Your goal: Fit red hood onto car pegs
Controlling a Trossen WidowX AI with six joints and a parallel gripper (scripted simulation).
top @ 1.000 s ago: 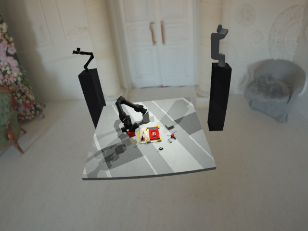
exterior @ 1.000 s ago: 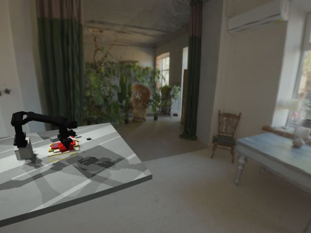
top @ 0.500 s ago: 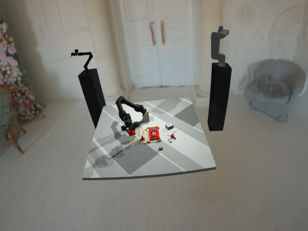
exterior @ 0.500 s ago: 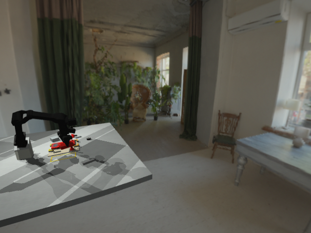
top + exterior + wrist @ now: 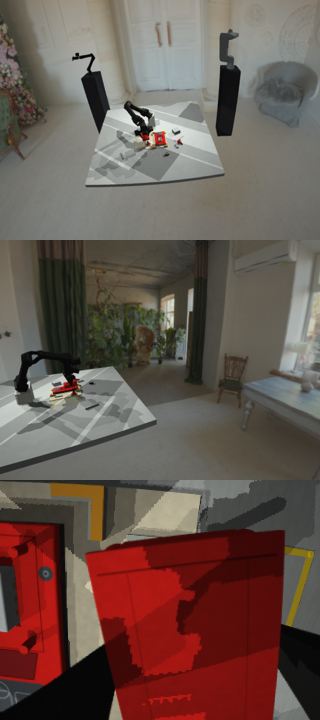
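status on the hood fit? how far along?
Done: the hood is picked up, and the gripper is shut on it.

In hand: carrying it to the chassis. In the wrist view the hood hangs beside the red deck, not over it.

Left: line the corner holes up with the pegs, seat the hood flat, release and retreat.
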